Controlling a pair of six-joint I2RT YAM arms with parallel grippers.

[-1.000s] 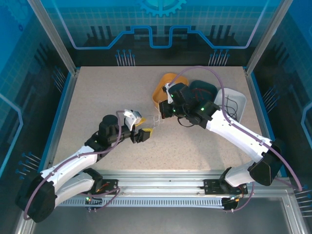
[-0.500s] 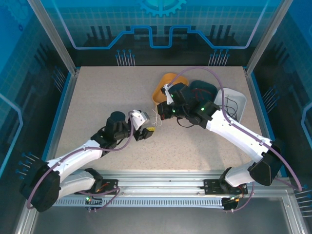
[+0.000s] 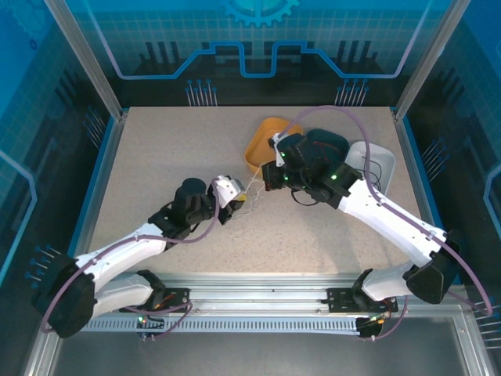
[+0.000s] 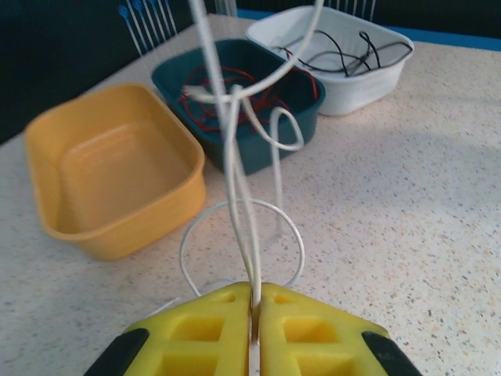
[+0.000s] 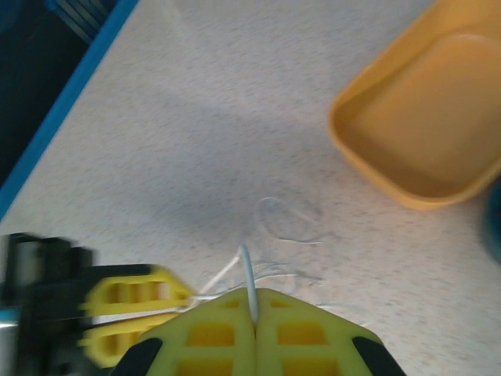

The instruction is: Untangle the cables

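Lower centre of the left wrist view: left gripper (image 4: 255,307), yellow waffle-moulded fingers pressed together, pinching the white cables (image 4: 235,180). Two thin strands enter the pinch. Loops and a knot sit above it, tops cut off, total count unclear. From above, the strands run mid-frame over the speckled table (image 3: 156,157) to the right gripper (image 3: 267,178), partly hidden under its wrist. In its blurred wrist view, the fingers are closed on one white end. Three rounded plastic bins at upper right: yellow bin (image 3: 258,145), teal bin (image 4: 313,117) with red cables (image 4: 205,106), white bin (image 4: 368,82) with black cables (image 4: 344,55), probably three.
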